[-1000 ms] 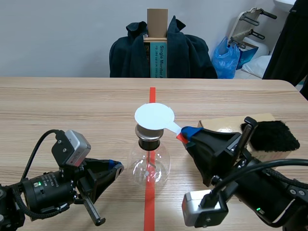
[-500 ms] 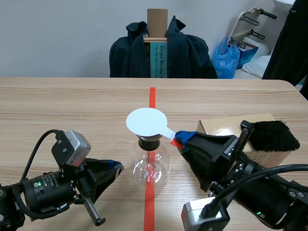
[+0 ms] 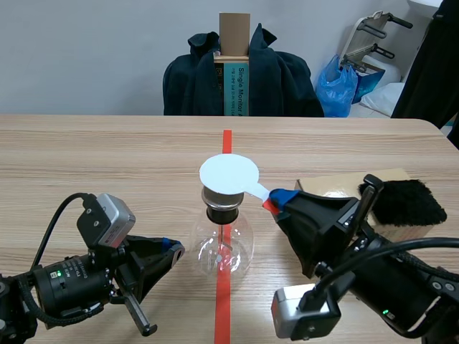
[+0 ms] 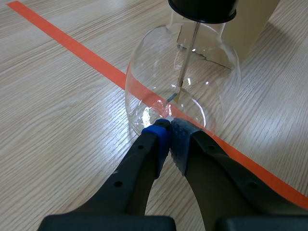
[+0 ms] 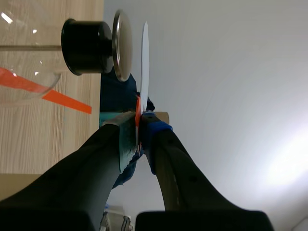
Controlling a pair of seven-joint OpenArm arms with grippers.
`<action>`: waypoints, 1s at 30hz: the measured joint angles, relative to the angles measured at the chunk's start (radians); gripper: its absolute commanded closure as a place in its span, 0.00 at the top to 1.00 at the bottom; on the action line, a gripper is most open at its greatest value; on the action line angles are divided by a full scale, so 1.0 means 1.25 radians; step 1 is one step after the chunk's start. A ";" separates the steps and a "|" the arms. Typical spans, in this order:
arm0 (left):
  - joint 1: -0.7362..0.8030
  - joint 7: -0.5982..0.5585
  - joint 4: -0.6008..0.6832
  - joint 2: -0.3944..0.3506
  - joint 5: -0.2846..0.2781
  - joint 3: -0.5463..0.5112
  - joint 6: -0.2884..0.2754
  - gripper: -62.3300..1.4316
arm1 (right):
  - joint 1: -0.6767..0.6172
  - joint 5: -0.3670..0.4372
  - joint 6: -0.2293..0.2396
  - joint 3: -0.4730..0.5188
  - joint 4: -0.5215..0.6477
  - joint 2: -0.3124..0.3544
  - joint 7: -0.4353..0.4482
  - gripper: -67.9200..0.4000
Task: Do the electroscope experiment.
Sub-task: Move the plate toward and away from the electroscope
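Left pincer [image 4: 169, 134]: fingers together, holding nothing. The tips are just short of the lower wall of the electroscope flask [image 4: 144, 72], which stands directly ahead of them.

Right pincer [image 5: 140, 129]: clamped on the orange handle of the white disc [image 3: 229, 174]. The disc extends ahead of the fingertips, flat over the metal plate [image 5: 121, 45] capping the flask. A narrow gap appears to separate disc and plate, though this is hard to confirm. A black fur pad [image 3: 405, 202] lies beside the right pincer, on its outer side.

Hazard: a low or tilted disc strikes the plate and tips the flask, since the left tips do not brace it.
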 measured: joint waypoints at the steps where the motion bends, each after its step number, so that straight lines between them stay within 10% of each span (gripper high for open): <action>1: 0.000 0.000 0.000 0.000 0.000 0.000 0.000 0.07 | 0.000 0.000 0.000 0.000 0.000 0.000 -0.012 0.02; 30: 0.000 0.000 0.000 0.000 0.000 0.000 0.000 0.07 | 0.000 0.006 0.001 0.000 0.000 0.000 -0.369 0.02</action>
